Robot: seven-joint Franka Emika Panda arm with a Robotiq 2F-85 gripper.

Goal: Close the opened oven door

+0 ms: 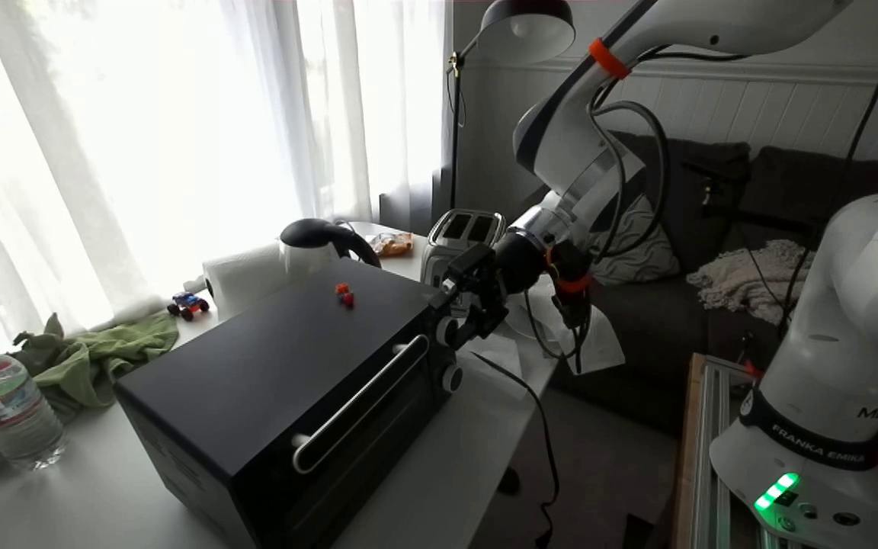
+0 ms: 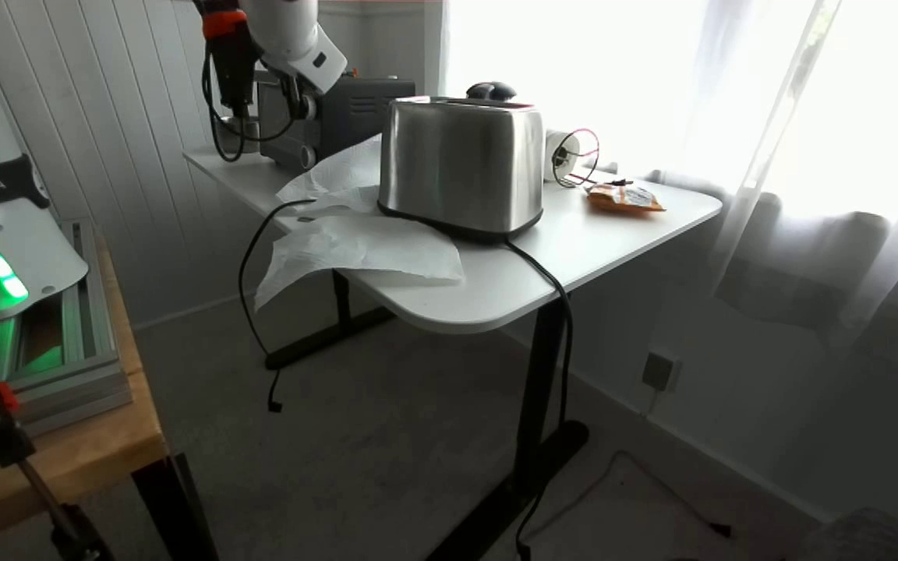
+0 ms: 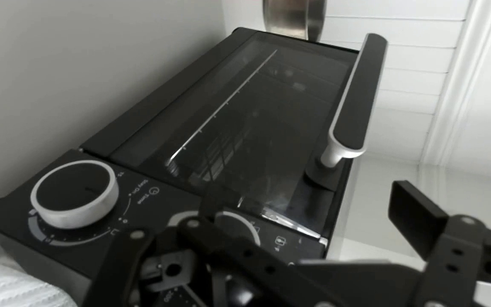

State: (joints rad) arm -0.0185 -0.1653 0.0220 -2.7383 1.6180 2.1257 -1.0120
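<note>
Wrist view: the oven door [image 3: 249,123] lies beyond the widely parted jaws.

Free room before oven door [image 3: 245,123]; bar handle [image 3: 359,96] and 2 knobs [image 3: 73,187] jut into it.

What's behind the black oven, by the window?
Behind the oven, in an exterior view, are a white roll, a kettle-like thing and a toy truck. From there the oven covers the roll's bottom; anything low behind it can't be seen.
</note>
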